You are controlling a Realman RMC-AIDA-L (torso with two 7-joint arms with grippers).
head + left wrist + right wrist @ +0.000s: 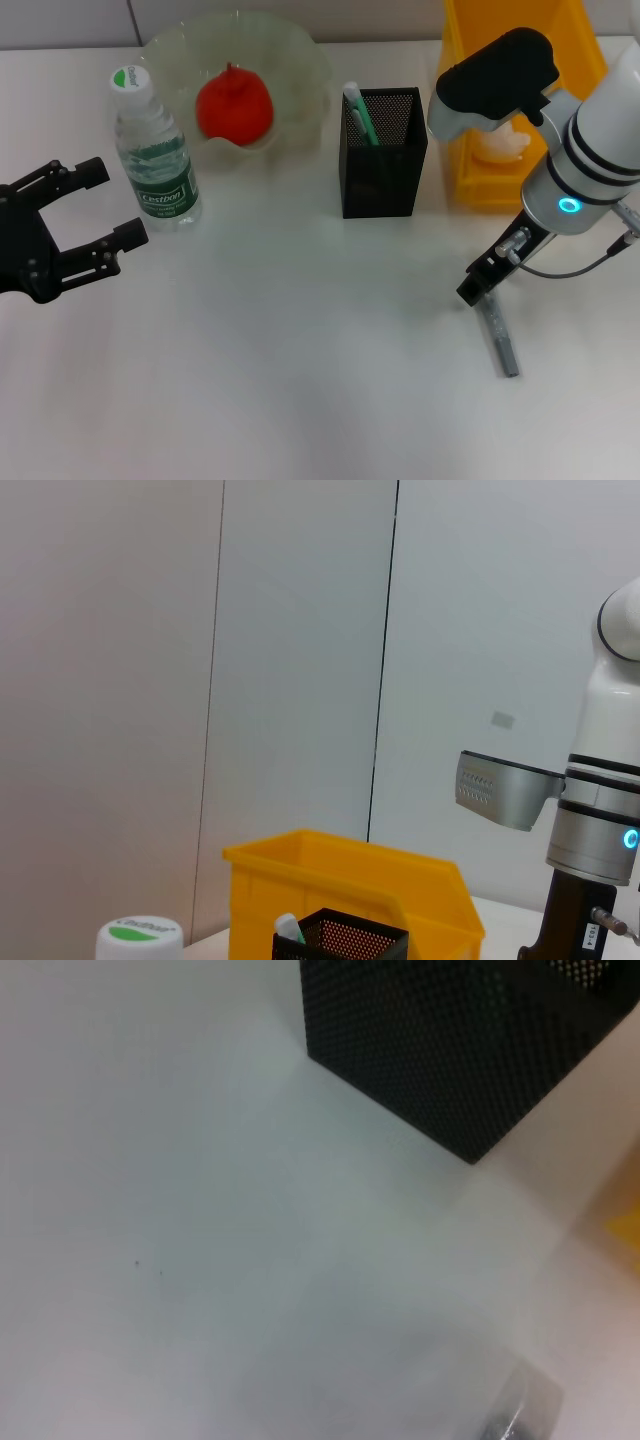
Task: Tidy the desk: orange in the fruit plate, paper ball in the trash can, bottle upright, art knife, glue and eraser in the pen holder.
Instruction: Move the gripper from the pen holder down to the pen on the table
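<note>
The orange lies in the pale-green fruit plate at the back. The bottle stands upright left of the plate; its cap shows in the left wrist view. The black mesh pen holder holds a green-and-white glue stick. The paper ball lies in the yellow trash can. The grey art knife lies on the table. My right gripper is down at the knife's far end. My left gripper is open and empty, just left of the bottle. The eraser is out of view.
The white table stretches wide in front of the objects. The pen holder is close behind the right gripper, and the trash can stands beside it at the back right.
</note>
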